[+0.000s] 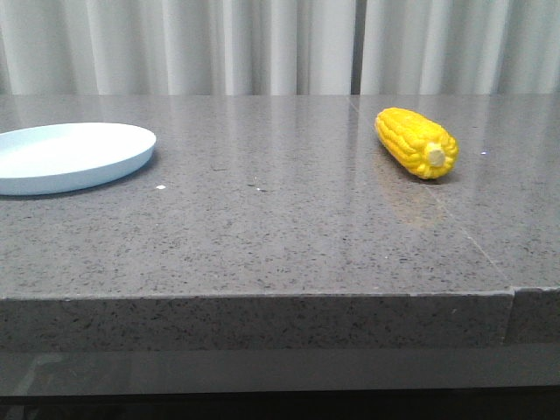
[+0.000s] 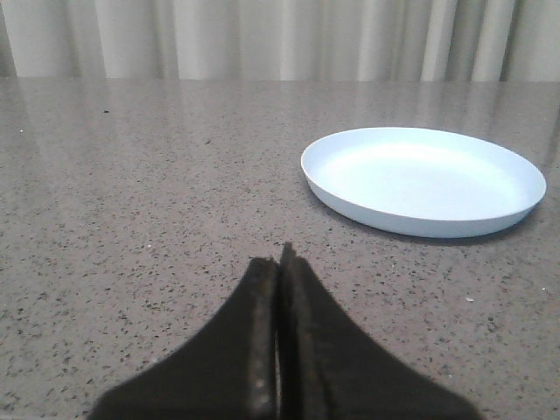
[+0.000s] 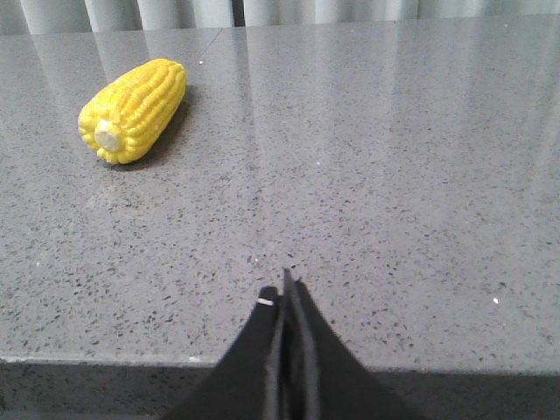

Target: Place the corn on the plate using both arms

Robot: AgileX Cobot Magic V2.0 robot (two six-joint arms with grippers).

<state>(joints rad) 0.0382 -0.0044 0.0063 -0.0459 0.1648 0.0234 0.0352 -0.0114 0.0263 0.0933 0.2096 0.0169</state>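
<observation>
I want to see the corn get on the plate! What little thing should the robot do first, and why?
Probably open the right gripper and reach toward the corn. The corn lies on the table's right side, far from the plate on the left, and both grippers, the left gripper too, are shut and hold nothing.

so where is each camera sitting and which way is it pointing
Front view: low at the table's near edge, facing forward to the curtain; the plate left, the corn right; no arm shows.
Left wrist view: on the left arm, facing the plate over the shut left gripper.
Right wrist view: on the right arm, facing the corn over the shut right gripper.
Each wrist view shares one thing with the front view.
</observation>
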